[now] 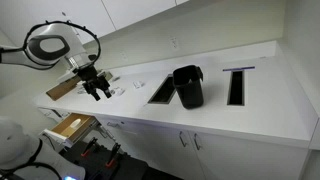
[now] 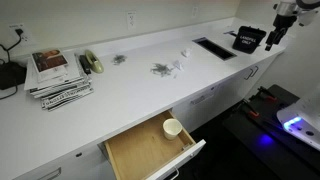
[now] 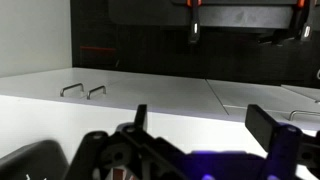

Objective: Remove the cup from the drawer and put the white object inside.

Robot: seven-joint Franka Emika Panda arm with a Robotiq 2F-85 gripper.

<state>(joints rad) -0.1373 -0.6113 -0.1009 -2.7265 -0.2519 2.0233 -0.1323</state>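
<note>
Drawer (image 2: 140, 152) pulled out below the table (image 2: 130, 95) edge, light wooden box showing, white front outward. Cup (image 2: 172, 127), pale, upright inside it, close to one side wall. White object (image 2: 180, 67) small, lying on the table among grey crumpled bits, well apart from the drawer; kind not clear. Hand (image 1: 96, 90) above the table, away from cup and drawer, fingers spread wide, nothing between them. Black bin (image 1: 188, 87) stands between two cut-outs. Magazine stack (image 2: 58, 75) at the far end
</note>
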